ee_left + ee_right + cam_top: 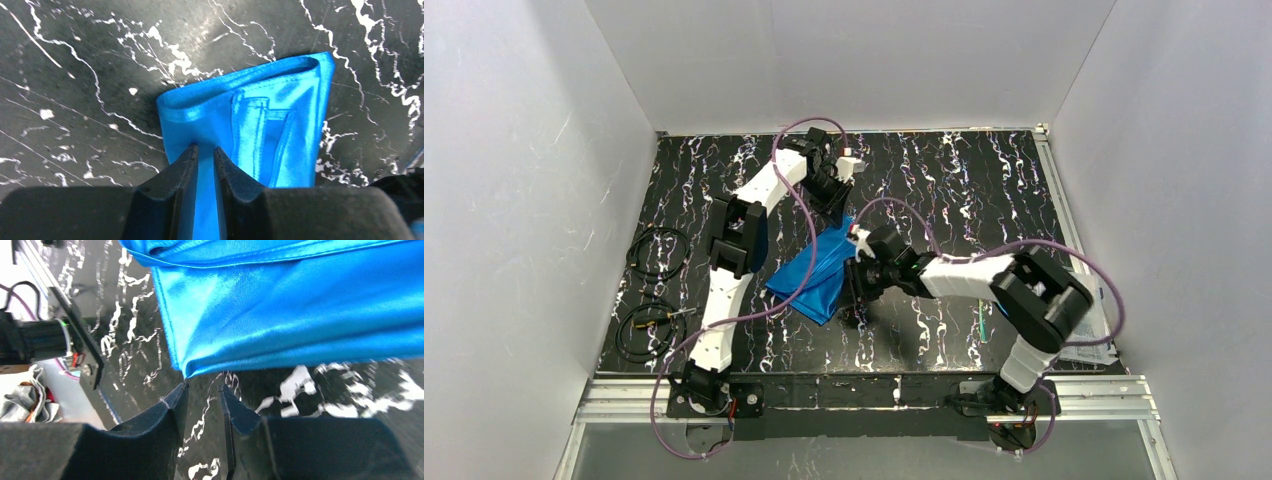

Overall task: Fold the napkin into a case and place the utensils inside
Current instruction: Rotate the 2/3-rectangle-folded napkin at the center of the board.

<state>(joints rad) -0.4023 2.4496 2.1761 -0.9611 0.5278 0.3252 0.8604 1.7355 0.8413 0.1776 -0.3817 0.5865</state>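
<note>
1. Top external view, left of frame: 2 black cable loops [656,252] lie on the marbled table [984,190], well apart from the work.
2. Left arm: the likely risk is that a pull drags the whole slick stack, or that layers slide apart, because a pinch would take only a small bite. The arm rises from its base at lower left and reaches to upper centre. There the left gripper [836,212] points down at the far end of the napkin [817,275]. In the left wrist view its fingers [182,165] stand slightly parted over the blue cloth.
3. Centre of frame: the napkin lies flat as a long layered band, slanting toward lower left. A purple cable [810,250] drapes across it and could snag a fold.
4. Right arm: its narrow gap could miss the corner or catch just 1 layer. The elbow folds at right and the forearm stretches left, which puts the right gripper [861,285] beside the napkin's edge. In the right wrist view the fingers stand slightly parted and empty, with the cloth corner just off the tips.
5. Lower right: a thin greenish sliver beside the arm is probably the utensils [981,325], too small to count.
</note>
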